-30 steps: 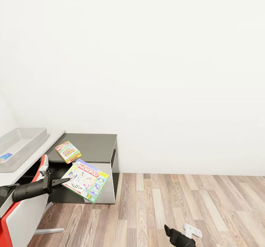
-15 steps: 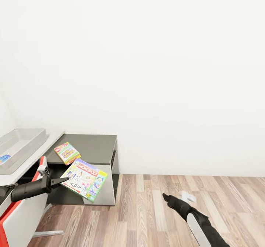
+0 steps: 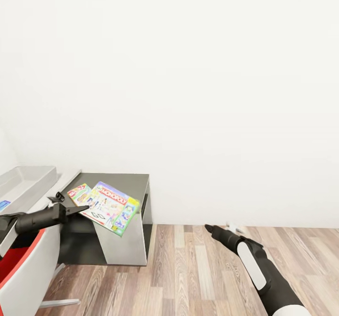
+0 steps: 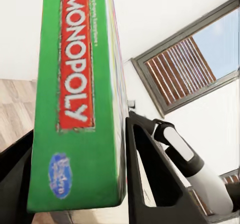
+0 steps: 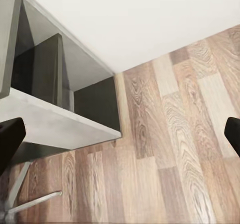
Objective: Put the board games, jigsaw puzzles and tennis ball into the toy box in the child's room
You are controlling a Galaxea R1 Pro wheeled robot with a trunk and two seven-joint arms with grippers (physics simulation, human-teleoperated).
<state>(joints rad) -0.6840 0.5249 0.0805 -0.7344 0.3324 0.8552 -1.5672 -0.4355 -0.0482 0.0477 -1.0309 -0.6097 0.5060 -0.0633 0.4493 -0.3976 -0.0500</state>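
Colourful and pale, the Monopoly box [image 3: 109, 206] is hanging tilted at the lower left of the head frame, over the dark grey cabinet [image 3: 126, 186], gripped edgewise by the left jaws [image 3: 83, 208], both fingers [image 4: 150, 184] pressing its faces. Behind it a smaller game box [image 3: 78, 192] is peeking out. Light-grey, the toy box [image 3: 23, 180] is sitting on the table [image 3: 66, 184] at far left. Right jaws [image 5: 120, 136] are gaping wide, holding nothing, above the plank floor [image 3: 202, 269].

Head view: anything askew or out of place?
Yes. The Monopoly box hangs tilted in mid-air over the dark cabinet, pinched by one edge in the left gripper. A smaller colourful box lies crooked on the cabinet, outside the toy box.
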